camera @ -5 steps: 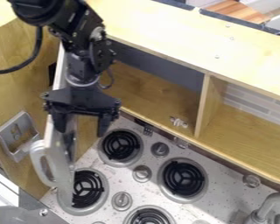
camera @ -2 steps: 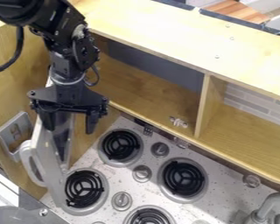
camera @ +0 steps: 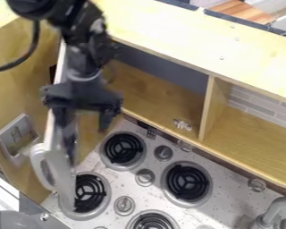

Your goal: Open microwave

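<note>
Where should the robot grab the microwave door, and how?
Probably by the middle of its handle, coming from the picture's left, on the side away from the stove burners. The handle bows out from the microwave door like a loop with a gap inside, so one jaw could slip into the gap and the other close around the outside.

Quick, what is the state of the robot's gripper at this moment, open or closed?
Gripper: open, its two fingers spread apart, beside the swung-open microwave door; not clamped on anything visible.
</note>
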Action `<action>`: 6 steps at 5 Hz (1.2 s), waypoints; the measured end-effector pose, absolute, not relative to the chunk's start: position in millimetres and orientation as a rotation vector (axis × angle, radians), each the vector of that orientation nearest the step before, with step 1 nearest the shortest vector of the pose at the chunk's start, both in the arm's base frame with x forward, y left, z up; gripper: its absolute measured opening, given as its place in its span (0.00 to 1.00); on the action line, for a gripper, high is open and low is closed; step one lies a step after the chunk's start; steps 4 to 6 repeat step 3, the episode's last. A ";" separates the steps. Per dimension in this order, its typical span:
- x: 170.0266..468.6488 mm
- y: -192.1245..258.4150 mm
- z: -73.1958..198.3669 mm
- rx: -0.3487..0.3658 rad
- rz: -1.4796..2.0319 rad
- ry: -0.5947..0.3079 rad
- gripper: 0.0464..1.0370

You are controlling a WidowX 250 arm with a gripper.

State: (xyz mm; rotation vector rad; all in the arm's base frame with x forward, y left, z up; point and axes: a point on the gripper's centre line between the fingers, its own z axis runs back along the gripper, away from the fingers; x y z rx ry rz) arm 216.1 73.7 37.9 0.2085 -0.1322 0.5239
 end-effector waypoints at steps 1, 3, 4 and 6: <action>232.8 64.5 59.9 0.220 0.499 -0.185 0.96; 240.6 62.3 95.3 0.262 0.482 -0.273 0.96; 240.6 62.3 95.3 0.262 0.482 -0.273 0.96; 240.6 62.3 95.3 0.262 0.482 -0.273 0.96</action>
